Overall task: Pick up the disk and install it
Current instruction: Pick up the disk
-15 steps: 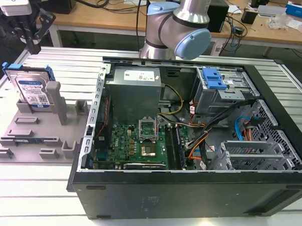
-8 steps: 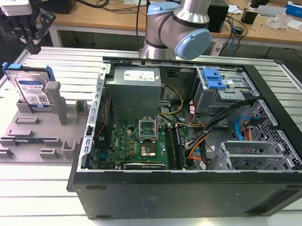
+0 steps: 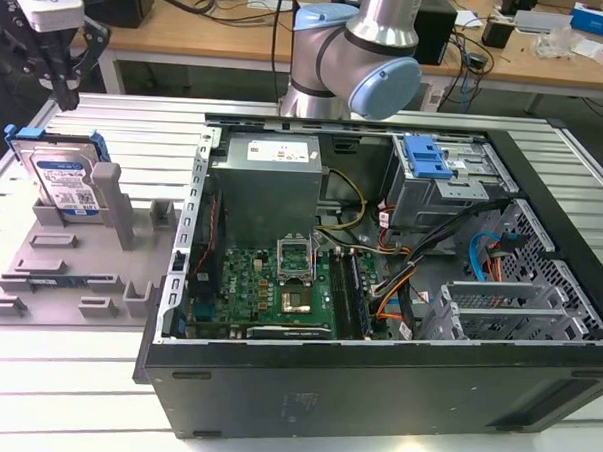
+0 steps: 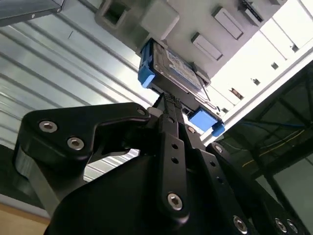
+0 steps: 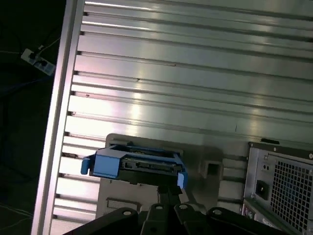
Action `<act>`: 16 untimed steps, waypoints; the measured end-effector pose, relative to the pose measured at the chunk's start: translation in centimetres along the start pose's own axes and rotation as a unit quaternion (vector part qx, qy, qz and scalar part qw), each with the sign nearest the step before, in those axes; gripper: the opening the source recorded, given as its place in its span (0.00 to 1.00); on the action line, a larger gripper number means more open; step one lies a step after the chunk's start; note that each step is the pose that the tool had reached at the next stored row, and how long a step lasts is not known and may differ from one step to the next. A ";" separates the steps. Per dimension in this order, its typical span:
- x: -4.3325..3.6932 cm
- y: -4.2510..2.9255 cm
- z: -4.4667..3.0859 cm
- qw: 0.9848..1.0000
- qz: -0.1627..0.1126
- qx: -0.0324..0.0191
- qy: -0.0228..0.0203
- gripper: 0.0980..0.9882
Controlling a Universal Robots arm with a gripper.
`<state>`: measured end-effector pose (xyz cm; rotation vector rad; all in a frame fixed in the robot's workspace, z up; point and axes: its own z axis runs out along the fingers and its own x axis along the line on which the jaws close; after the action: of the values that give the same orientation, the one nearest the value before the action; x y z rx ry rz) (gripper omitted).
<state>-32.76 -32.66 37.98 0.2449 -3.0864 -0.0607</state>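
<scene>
The disk (image 3: pixel 63 179) stands on edge in a slot of a grey fixture (image 3: pixel 69 271) at the exterior view's left, its silver face with the white-and-blue label toward the camera and a blue bracket around it. My gripper (image 3: pixel 64 98) hangs a little above the disk's upper edge, shut, with nothing between its fingers. In the second wrist view the gripper (image 4: pixel 168 102) points at the disk (image 4: pixel 173 68) from close by, apart from it. In the first wrist view the disk's (image 5: pixel 137 164) blue-framed edge lies just beyond the gripper (image 5: pixel 168 192).
An open computer case (image 3: pixel 374 389) lies on the ribbed metal table (image 3: pixel 136 124), to the fixture's right in the exterior view. Inside are a grey power supply (image 3: pixel 268 180), a green mainboard (image 3: pixel 269 285), cables and a drive bay with a blue latch (image 3: pixel 430 157). The arm's base (image 3: pixel 354 58) stands behind the case.
</scene>
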 end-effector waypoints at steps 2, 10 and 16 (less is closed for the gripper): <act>0.00 0.00 0.02 1.000 -0.020 0.001 0.001 0.01; -0.01 0.00 0.12 0.994 -0.105 0.004 0.004 0.43; -0.01 0.02 0.14 0.988 -0.157 0.008 0.003 0.43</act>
<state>-32.75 -32.64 37.84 0.7263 -3.0127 -0.0464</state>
